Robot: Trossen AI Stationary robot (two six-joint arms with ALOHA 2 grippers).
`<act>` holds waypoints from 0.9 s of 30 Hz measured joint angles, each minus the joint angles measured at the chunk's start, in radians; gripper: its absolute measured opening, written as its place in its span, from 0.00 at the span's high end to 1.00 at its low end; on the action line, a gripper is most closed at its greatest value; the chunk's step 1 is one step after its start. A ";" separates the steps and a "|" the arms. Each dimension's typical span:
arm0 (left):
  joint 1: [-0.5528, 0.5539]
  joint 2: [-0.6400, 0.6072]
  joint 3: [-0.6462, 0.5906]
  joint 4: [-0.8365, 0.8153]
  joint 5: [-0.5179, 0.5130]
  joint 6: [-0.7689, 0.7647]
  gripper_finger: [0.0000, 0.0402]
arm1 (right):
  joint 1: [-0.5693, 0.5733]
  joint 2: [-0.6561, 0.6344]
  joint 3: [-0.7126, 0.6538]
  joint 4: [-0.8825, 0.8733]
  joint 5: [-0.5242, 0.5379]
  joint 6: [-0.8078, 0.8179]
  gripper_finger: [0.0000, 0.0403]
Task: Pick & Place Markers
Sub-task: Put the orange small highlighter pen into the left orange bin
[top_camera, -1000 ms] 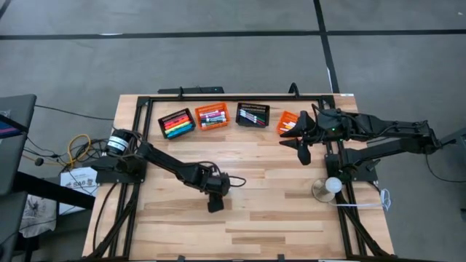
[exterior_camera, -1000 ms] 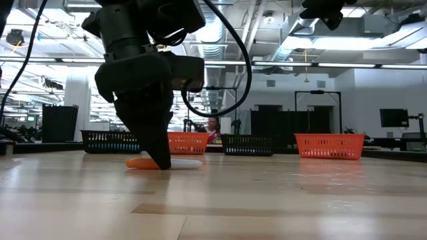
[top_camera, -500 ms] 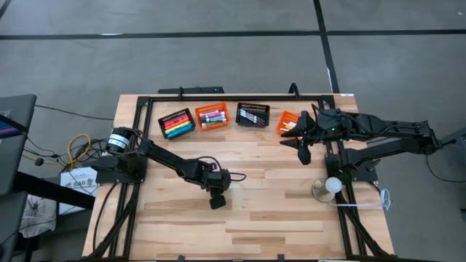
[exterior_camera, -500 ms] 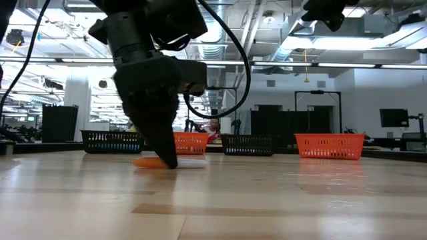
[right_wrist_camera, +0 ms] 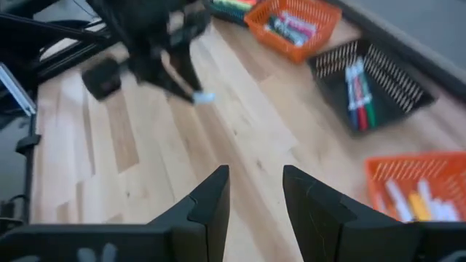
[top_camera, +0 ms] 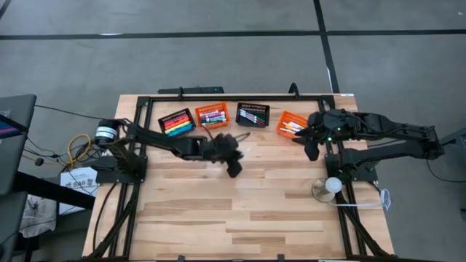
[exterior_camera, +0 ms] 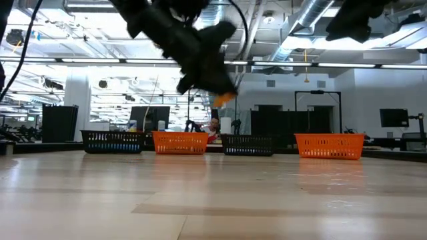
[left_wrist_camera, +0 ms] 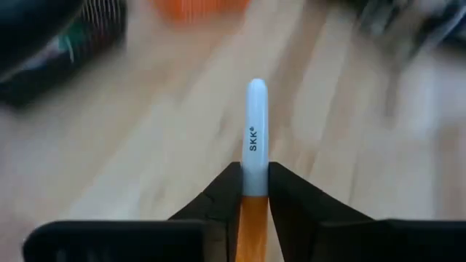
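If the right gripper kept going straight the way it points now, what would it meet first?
Probably bare table. The open right gripper aims in front of the baskets toward the left gripper holding a marker farther off; depth is unclear.

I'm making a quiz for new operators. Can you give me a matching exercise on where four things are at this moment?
Things:
1. left end effector
2. right end effector
3. orange-capped marker
4. rightmost orange basket

States:
A. holds several markers, stands on the table
B. open, empty, near the rightmost basket
C. clamped between two dark fingers, off the table
D. shut, raised in front of the basket row

Pairs: 1-D, 2-B, 3-C, 4-A
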 joint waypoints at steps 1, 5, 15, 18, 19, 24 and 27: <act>0.013 -0.014 0.000 0.043 0.001 0.002 0.83 | 0.003 -0.012 -0.017 -0.002 -0.005 0.023 0.71; 0.052 -0.059 0.001 0.192 0.020 0.020 0.85 | 0.018 -0.048 -0.085 0.043 -0.011 0.097 0.71; 0.081 -0.081 0.003 0.483 0.045 0.024 0.83 | 0.016 -0.016 -0.275 0.583 -0.051 0.084 0.63; 0.080 -0.081 0.008 0.502 0.043 0.024 0.83 | -0.004 0.032 -0.296 0.706 -0.051 0.080 0.55; 0.080 -0.081 0.014 0.508 0.044 0.024 0.84 | -0.010 0.050 -0.303 0.739 -0.051 0.079 0.52; 0.079 -0.081 0.040 0.512 0.048 0.024 0.84 | -0.045 0.130 -0.309 0.909 -0.051 0.078 0.39; 0.079 -0.081 0.049 0.515 0.048 0.024 0.84 | -0.072 0.169 -0.309 0.971 -0.052 0.077 0.36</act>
